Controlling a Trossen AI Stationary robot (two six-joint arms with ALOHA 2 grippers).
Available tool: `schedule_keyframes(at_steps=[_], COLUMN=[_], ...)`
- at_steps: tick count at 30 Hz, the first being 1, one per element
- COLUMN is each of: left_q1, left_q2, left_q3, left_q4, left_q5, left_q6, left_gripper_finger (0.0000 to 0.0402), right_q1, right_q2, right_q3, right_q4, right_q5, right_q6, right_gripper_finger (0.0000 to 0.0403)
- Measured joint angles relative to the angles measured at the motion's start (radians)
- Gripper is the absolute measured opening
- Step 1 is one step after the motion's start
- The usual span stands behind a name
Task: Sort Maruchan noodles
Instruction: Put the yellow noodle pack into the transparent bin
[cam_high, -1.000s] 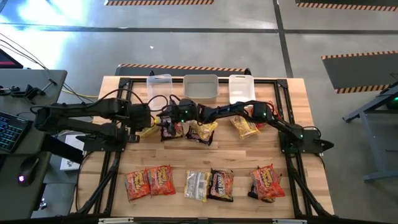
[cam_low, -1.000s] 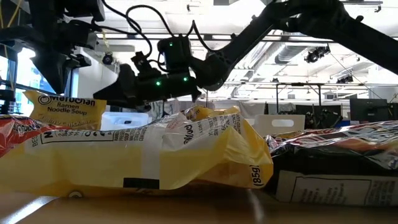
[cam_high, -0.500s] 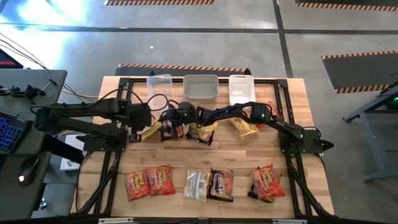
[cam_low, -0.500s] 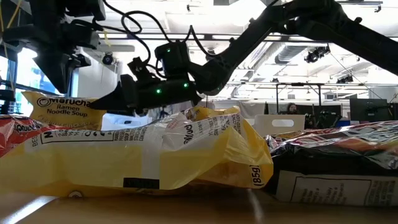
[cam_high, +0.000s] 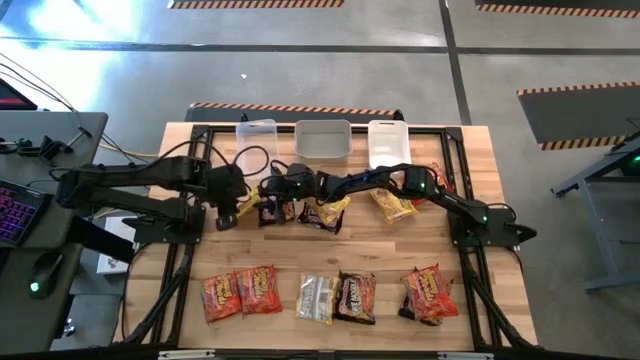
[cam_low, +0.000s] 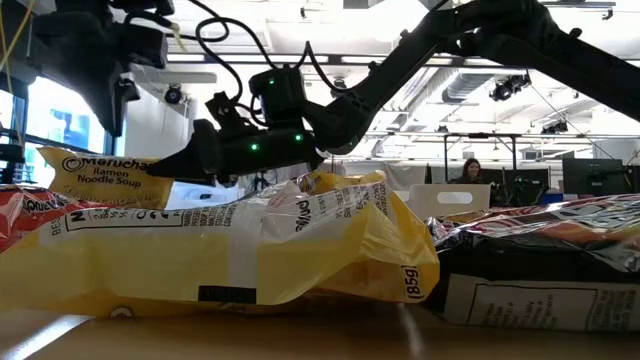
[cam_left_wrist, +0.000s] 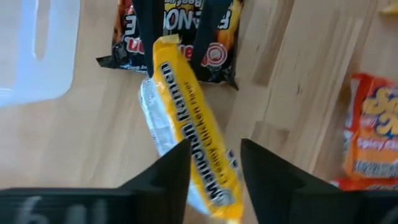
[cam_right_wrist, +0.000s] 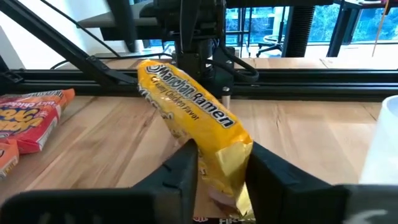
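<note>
A yellow Maruchan noodle packet (cam_left_wrist: 186, 118) hangs in the air over the table's middle left. My right gripper (cam_right_wrist: 221, 155) is shut on its right end. My left gripper (cam_left_wrist: 214, 149) is open, its fingers standing on either side of the packet's left end. In the high view the packet (cam_high: 245, 208) shows between my left gripper (cam_high: 230, 213) and my right gripper (cam_high: 264, 199). A dark packet (cam_high: 276, 211), a dark-and-yellow pair (cam_high: 326, 213) and a yellow packet (cam_high: 392, 205) lie flat on the table's middle. My right gripper pinches the yellow packet's right end (cam_right_wrist: 229, 163) between its two fingers. The fingers come level from the table's right and lie along the packet. The packet sticks out toward the left, lifted clear of the table, one broad face (cam_low: 105, 175) turned to the near edge.
Three clear tubs (cam_high: 256, 133) (cam_high: 323, 141) (cam_high: 388, 143) stand along the far edge. Near the front edge lie two red-orange packets (cam_high: 240, 294), a pale yellow one (cam_high: 316, 298), a dark one (cam_high: 354, 297) and a red one (cam_high: 430, 293). Black frame rails run along both table sides.
My right gripper has closed and taken hold of the yellow packet's right end. My left gripper has let go of the packet's other end. The packet has stayed lifted between the two grippers.
</note>
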Motion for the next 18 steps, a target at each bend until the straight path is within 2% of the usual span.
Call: schedule_keyframes(at_steps=[5,9,12,18], left_q1=[-0.045,-0.075,-0.085,-0.086], left_q2=[0.059,0.122,0.165,0.25], left_q3=[0.0,0.0,0.0,0.0], left_q4=[0.004,0.003,0.001,0.0], left_q5=[-0.05,-0.143,-0.201,-0.227], left_q6=[-0.029,-0.024,0.008,0.026], left_gripper_finger=[0.0203,0.0237,0.0252,0.0257], right_q1=[0.0,-0.001,-0.001,-0.001], right_q2=[0.0,0.0,0.0,0.0], right_q3=[0.0,0.0,0.0,0.0], right_q4=[0.002,0.003,0.003,0.004], right_q5=[0.0,0.0,0.0,0.0], right_q6=[0.009,0.01,0.01,0.01], right_gripper_finger=[0.0064,0.0053,0.005,0.005])
